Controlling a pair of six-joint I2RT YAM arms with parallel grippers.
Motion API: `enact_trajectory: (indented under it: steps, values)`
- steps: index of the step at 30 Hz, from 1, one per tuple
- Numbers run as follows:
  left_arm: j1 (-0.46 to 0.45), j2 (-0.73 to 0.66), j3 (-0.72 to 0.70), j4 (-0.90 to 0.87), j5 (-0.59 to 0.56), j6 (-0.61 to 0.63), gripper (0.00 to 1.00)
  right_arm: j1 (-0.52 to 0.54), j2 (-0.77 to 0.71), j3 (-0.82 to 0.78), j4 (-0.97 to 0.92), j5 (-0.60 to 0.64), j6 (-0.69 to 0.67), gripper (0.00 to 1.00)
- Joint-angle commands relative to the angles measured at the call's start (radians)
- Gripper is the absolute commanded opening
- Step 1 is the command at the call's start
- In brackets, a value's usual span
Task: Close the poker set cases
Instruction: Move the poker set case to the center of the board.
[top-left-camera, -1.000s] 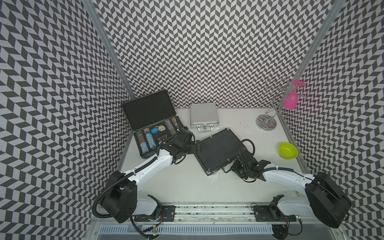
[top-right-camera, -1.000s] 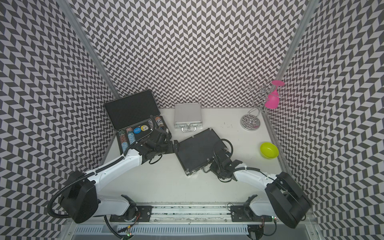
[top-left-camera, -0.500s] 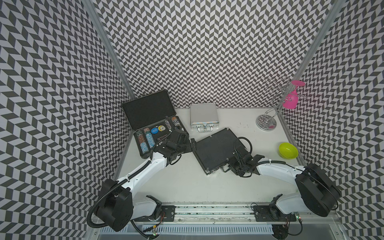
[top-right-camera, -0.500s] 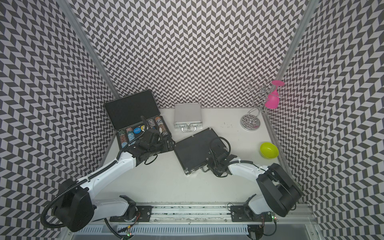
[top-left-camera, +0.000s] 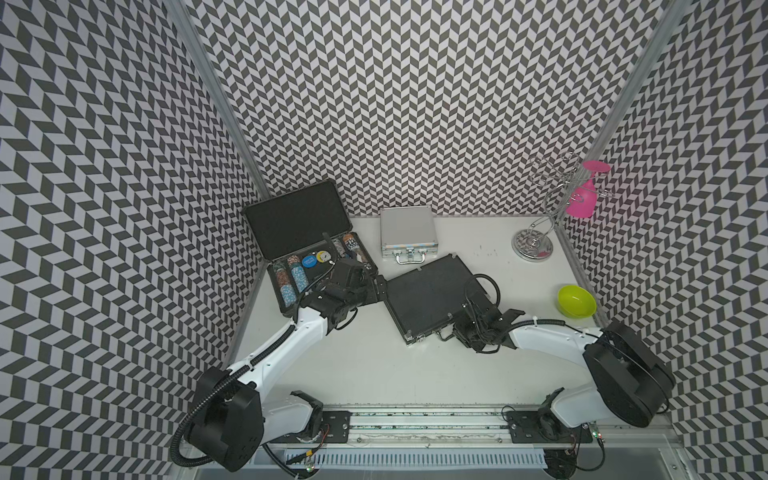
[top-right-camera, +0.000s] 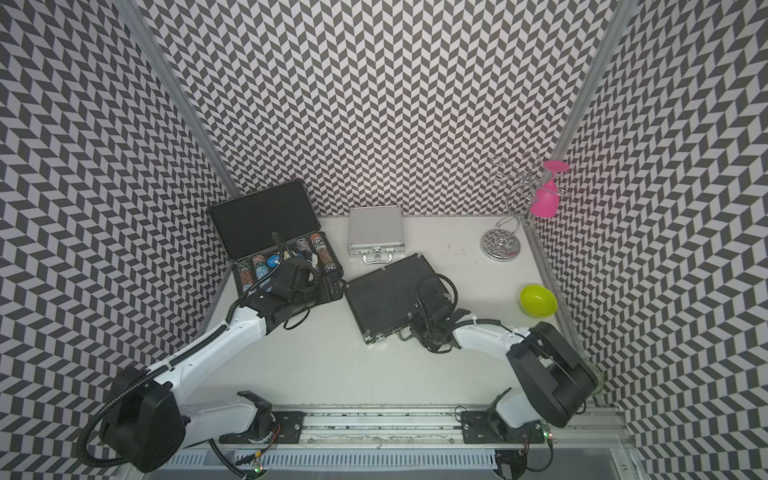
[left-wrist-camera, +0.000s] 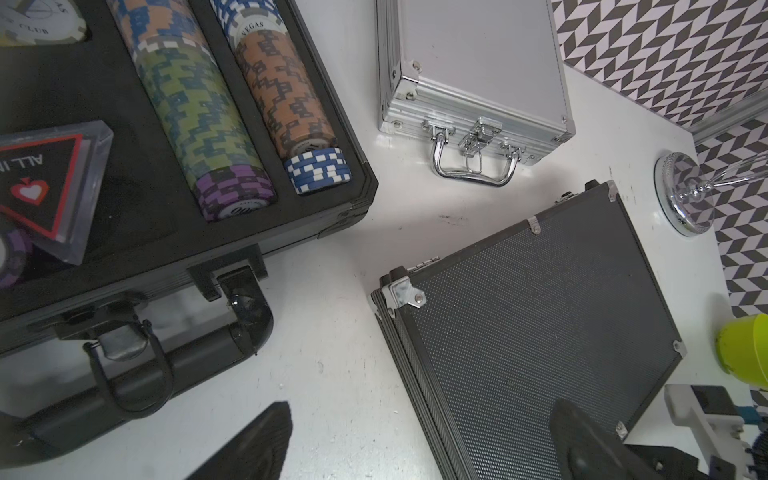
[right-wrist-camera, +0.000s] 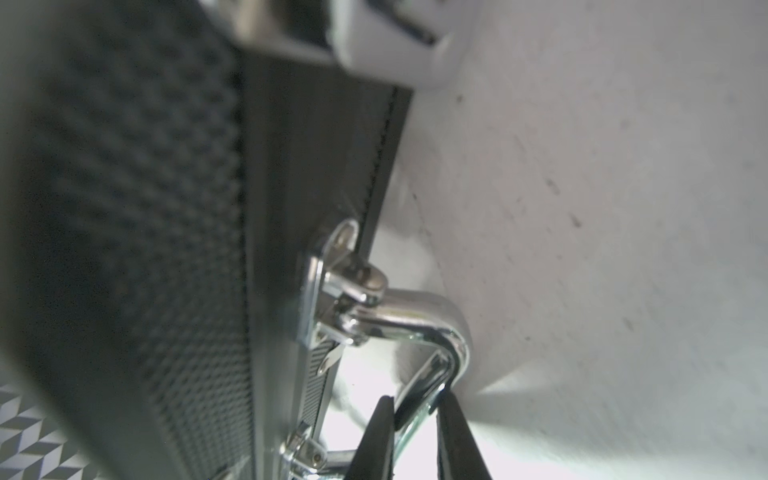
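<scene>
Black case (top-left-camera: 428, 297) lies shut, right gripper (right-wrist-camera: 415, 419) pinching its handle (right-wrist-camera: 415, 322) at the front edge. Left gripper (left-wrist-camera: 424, 405) gapes wide (cases ahead).

Both top views look steeply down from high in front, nearly alike, over the whole surface (top-left-camera: 374, 365). The left wrist view looks closely down on the open case (left-wrist-camera: 291, 232), silver case (left-wrist-camera: 478, 54) and black case (left-wrist-camera: 540, 324). The right wrist view sits against that black case's chrome handle (right-wrist-camera: 415, 311).
</scene>
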Motion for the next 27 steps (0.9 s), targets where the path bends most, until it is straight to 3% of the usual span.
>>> enact_trajectory:
  steps: [1, 7, 9, 12, 20, 27]
  values:
    - [0.004, -0.024, -0.006, 0.017, 0.003, 0.007, 0.99, 0.01, 0.047, -0.084, -0.054, -0.021, 0.004, 0.13]
    - [-0.002, -0.011, -0.028, 0.028, 0.044, 0.002, 0.99, -0.002, -0.079, -0.05, -0.126, 0.047, -0.015, 0.12]
    - [-0.007, -0.013, -0.043, 0.03, 0.057, -0.007, 0.99, -0.007, -0.095, -0.014, -0.153, 0.069, -0.065, 0.15]
    - [-0.022, -0.023, -0.062, 0.04, 0.07, -0.009, 0.99, -0.009, -0.117, 0.033, -0.196, 0.13, -0.148, 0.3]
    - [-0.121, -0.048, -0.093, 0.016, 0.042, -0.025, 0.99, -0.015, -0.117, 0.032, -0.127, 0.229, -0.365, 0.45]
    - [-0.125, -0.043, -0.088, -0.022, 0.012, -0.016, 0.99, -0.026, -0.063, 0.011, -0.027, 0.28, -0.472, 0.44]
